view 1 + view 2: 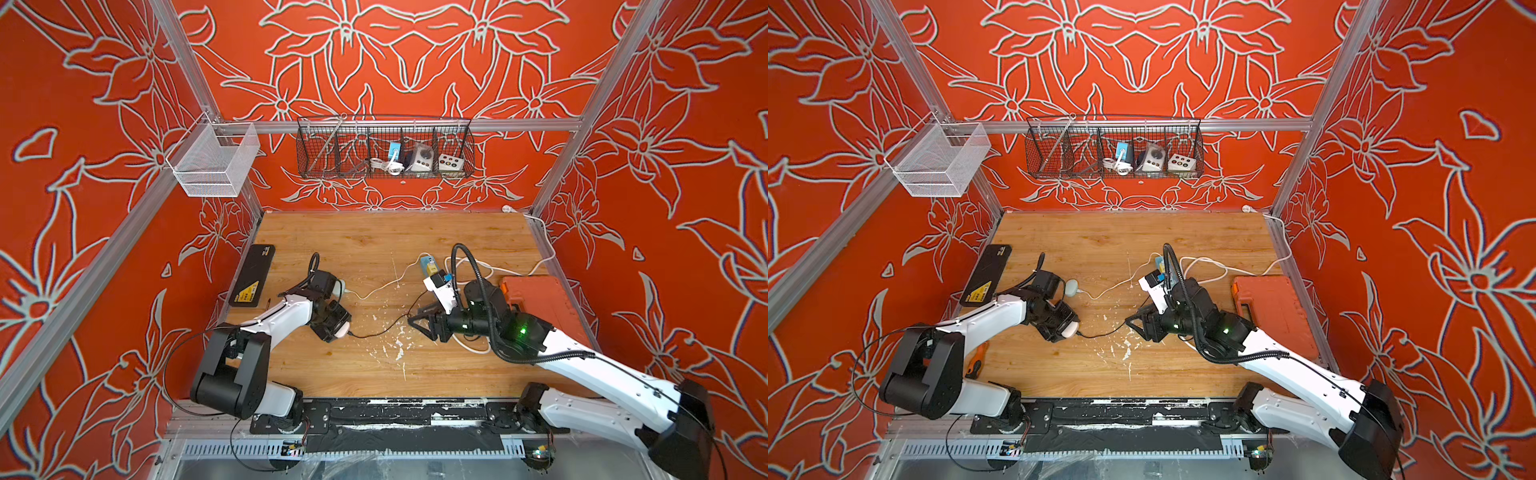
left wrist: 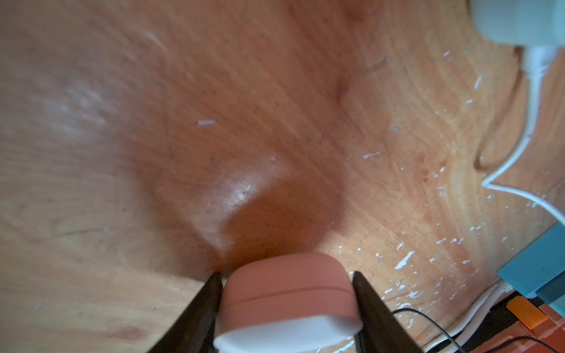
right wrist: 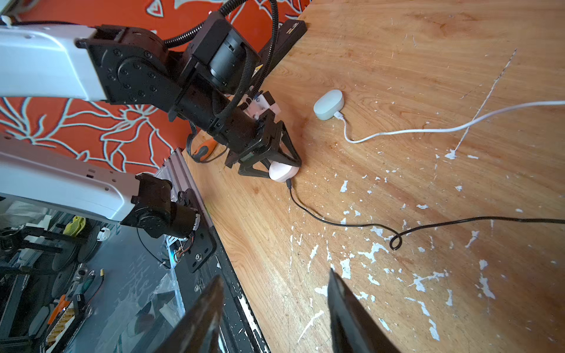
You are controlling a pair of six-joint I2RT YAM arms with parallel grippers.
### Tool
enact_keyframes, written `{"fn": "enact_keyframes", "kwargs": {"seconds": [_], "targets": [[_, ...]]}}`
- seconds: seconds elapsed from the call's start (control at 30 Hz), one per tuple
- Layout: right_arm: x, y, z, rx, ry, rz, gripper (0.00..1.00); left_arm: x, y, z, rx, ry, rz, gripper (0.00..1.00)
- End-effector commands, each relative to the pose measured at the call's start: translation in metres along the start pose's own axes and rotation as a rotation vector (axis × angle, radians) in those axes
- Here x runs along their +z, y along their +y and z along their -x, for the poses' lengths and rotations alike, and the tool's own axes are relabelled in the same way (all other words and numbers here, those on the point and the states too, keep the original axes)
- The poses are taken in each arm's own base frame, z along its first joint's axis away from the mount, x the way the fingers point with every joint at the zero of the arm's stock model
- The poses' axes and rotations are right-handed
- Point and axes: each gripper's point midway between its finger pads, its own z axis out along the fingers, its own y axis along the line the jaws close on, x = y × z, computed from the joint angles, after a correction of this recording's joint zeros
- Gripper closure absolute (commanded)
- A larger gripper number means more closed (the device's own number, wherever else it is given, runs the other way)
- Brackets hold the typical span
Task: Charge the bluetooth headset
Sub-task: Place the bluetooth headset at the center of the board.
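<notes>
Left gripper [image 3: 282,169]: jaws about half-spread and pressed against both sides of the headset case [image 2: 287,293], a pink-and-white rounded shell. The case sits low on the table [image 1: 374,241], in the near-left part, just ahead of the left arm's wrist.

Black cable [image 3: 336,224]: its plug meets the side of the case that faces the right arm. From this angle it looks inserted, but I cannot tell if it is fully seated. The cable runs slack across the wood, with one small loop, toward the right arm.

Right gripper [image 3: 275,275]: jaws roughly half-spread, nothing between them. It hovers over the wood near the cable's far stretch, well apart from the case.

A second case [image 3: 328,104], pale grey-green, lies just behind the left gripper with a white cable [image 3: 428,130] plugged in. The two cases do not touch.

Edges:
- Left edge: a flat black box [image 1: 253,274] lies along it, and an orange-handled tool [image 3: 203,148] lies nearer the front.
- Right edge: an orange tool case [image 1: 536,299].
- Front edge: a black rail [image 1: 395,409].
- Near the table's centre, by the right arm's wrist: a blue adapter [image 1: 428,264].

Open room: bare wood between the two grippers, crossed only by the cables and flecked with white paint. The back part of the table is bare.
</notes>
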Motion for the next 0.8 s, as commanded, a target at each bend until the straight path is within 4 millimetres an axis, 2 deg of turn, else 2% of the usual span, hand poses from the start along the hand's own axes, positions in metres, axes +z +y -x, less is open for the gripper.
{"fn": "enact_keyframes", "kwargs": {"seconds": [0.0,0.2,0.3,0.4,0.5,0.53,0.57,0.77], "targets": [[-0.003,-0.001,0.002,0.007,-0.020,-0.017,0.45,0.003,0.008,0.004,0.002,-0.012,0.044,0.48],[-0.005,-0.001,0.004,0.004,-0.018,-0.025,0.45,-0.006,0.015,0.008,0.011,-0.041,0.101,0.28],[-0.009,-0.002,0.006,-0.004,-0.024,-0.040,0.44,-0.016,0.014,0.011,0.025,-0.069,0.110,0.01],[-0.015,-0.008,0.009,-0.014,-0.027,-0.092,0.42,-0.033,0.008,0.014,0.054,-0.103,0.094,0.01],[-0.026,-0.020,0.015,-0.025,-0.040,-0.190,0.33,-0.058,0.002,0.018,0.088,-0.166,0.068,0.01],[-0.029,-0.025,0.017,-0.029,-0.046,-0.223,0.23,-0.066,-0.001,0.020,0.103,-0.190,0.055,0.01],[-0.034,-0.030,0.020,-0.031,-0.053,-0.263,0.03,-0.076,-0.004,0.022,0.122,-0.219,0.045,0.01],[-0.057,-0.068,0.036,-0.014,-0.077,-0.472,0.02,-0.131,-0.025,0.036,0.315,-0.382,-0.004,0.01]]}}
